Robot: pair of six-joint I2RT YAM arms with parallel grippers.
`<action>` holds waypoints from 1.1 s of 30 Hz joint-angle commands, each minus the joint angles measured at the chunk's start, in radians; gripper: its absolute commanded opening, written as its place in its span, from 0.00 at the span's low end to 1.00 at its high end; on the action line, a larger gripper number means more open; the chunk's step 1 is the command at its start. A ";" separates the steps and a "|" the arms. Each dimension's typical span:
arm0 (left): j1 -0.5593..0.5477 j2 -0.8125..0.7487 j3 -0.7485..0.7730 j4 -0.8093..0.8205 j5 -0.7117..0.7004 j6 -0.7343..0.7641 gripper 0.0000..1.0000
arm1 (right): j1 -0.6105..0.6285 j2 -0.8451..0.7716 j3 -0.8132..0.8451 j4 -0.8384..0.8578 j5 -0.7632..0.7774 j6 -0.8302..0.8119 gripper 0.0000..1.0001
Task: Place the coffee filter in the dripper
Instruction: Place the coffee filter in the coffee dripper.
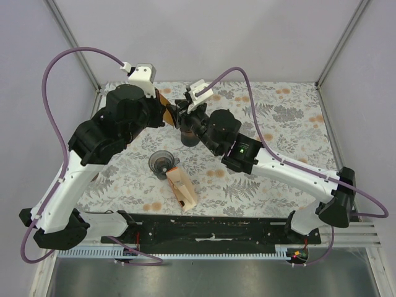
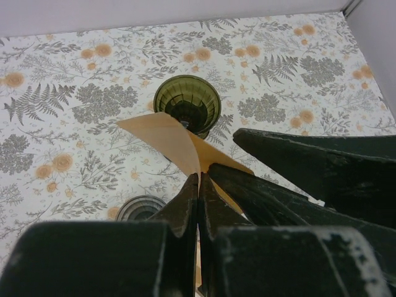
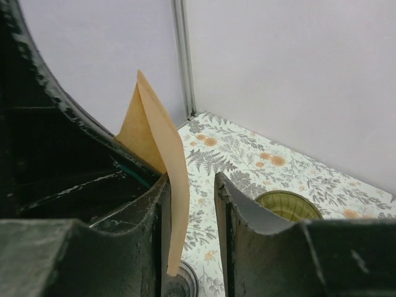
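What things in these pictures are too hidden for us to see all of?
- Top view: the green ribbed cup is nearly covered by both wrists.
- Left wrist view: the coffee filter's lower end disappears inside the left gripper's shut jaws; the dark cup is half hidden behind them.
- Right wrist view: the right gripper hides most of the green ribbed cup; only its rim shows.

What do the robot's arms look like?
The left arm and right arm have white links and chunky black joints. A purple cable loops along each. The right one has a tiny green light. Both have scuffed black fingers.
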 commanded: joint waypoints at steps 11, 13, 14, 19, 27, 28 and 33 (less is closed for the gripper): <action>-0.003 -0.015 -0.002 0.052 -0.003 0.130 0.02 | -0.015 0.066 0.052 0.012 0.141 -0.088 0.00; -0.003 -0.020 -0.019 0.068 -0.078 0.195 0.02 | -0.025 0.046 0.033 0.015 0.181 -0.101 0.00; -0.003 -0.024 -0.040 0.080 -0.110 0.239 0.02 | -0.035 0.034 0.019 0.018 0.197 -0.104 0.00; -0.003 -0.041 -0.120 0.127 -0.225 0.367 0.02 | -0.067 0.005 0.002 0.000 0.221 -0.120 0.00; -0.004 -0.034 -0.111 0.144 -0.154 0.411 0.02 | -0.067 0.025 0.019 -0.026 0.082 -0.132 0.10; -0.004 -0.034 -0.110 0.143 -0.141 0.414 0.02 | -0.067 0.029 0.022 -0.028 0.042 -0.137 0.22; -0.006 -0.040 -0.104 0.129 -0.043 0.417 0.02 | -0.067 0.051 0.048 -0.031 -0.018 -0.144 0.32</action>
